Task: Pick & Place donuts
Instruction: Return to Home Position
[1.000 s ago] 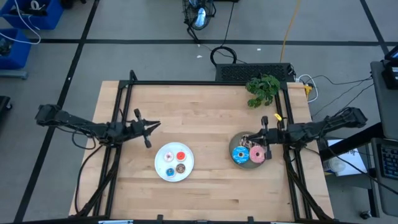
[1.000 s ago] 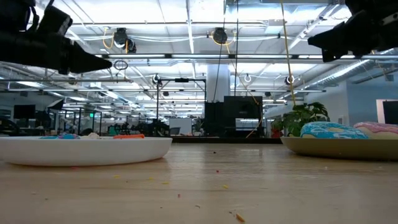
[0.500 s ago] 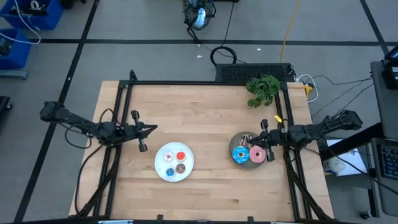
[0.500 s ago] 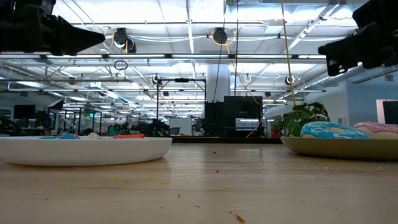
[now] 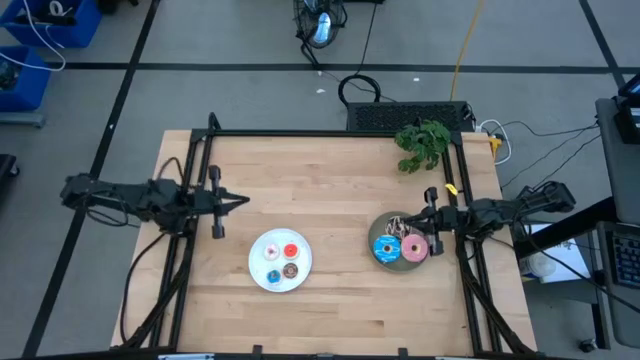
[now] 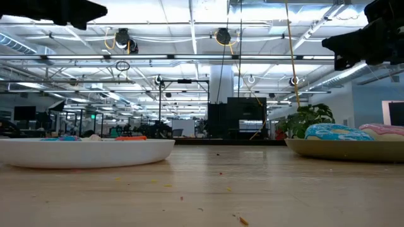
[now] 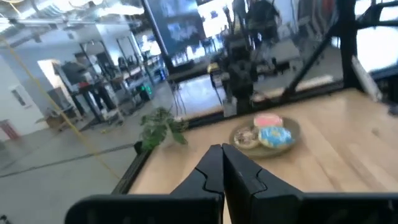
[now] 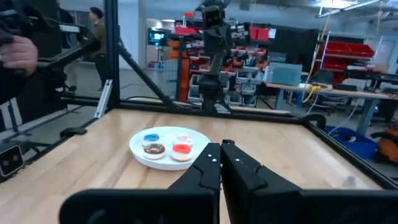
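The left gripper (image 5: 240, 201) hangs just inside the left edge of the pale plank-wood worktop (image 5: 330, 180). Its two dark tapered fingers are pressed together and hold nothing.

Toward the middle of the edge farthest from the leafy plant (image 5: 424, 141) lies a glossy round white plate (image 5: 257, 262). It carries four tiny rings: a pale pinkish ring (image 5: 271, 251), a red-orange donut (image 5: 291, 251), a brown donut (image 5: 290, 270) and a blue donut (image 5: 273, 277).

Near the right edge, a matte grey plate (image 5: 403, 266) bears three larger rings packed close: the blue sprinkled donut (image 5: 386, 248), the pink donut (image 5: 414, 247) and the dark drizzled donut (image 5: 397, 226).

The right gripper (image 5: 418, 219) is over that plate's right side, fingers closed on each other and empty.

Only the low view shows crumbs (image 6: 242, 220) scattered on the wood. It also shows the big donuts rising well above the grey rim, while the tiny ones barely clear the white one.
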Controlling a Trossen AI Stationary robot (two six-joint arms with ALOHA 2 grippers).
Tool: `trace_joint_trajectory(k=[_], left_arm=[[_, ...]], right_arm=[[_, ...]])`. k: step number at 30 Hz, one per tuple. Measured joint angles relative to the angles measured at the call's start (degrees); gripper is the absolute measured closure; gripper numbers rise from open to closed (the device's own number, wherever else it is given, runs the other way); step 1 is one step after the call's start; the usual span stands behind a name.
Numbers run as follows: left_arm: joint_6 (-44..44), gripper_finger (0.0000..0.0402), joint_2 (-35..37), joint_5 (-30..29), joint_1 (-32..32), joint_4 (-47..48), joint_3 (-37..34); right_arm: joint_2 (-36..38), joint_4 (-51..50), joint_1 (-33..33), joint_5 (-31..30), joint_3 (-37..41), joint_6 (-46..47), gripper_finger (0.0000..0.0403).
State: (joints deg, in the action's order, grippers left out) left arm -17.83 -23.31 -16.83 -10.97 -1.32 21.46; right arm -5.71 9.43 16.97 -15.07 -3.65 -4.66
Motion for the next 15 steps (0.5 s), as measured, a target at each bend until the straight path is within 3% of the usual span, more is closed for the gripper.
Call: trace_joint_trajectory(k=[7, 15], left_arm=[[4.2, 0.0399, 12.9, 5.0, 1.5, -0.5, -7.9], [6.9, 0.0398, 21.2, 3.9, 1.5, -3.2, -18.6]], right_arm=[[5.0, -5.1, 0.0, 0.5, 0.1, 1.8, 0.0403], [5.6, -3.7, 0.0, 1.7, 2.7, 3.1, 0.0403]])
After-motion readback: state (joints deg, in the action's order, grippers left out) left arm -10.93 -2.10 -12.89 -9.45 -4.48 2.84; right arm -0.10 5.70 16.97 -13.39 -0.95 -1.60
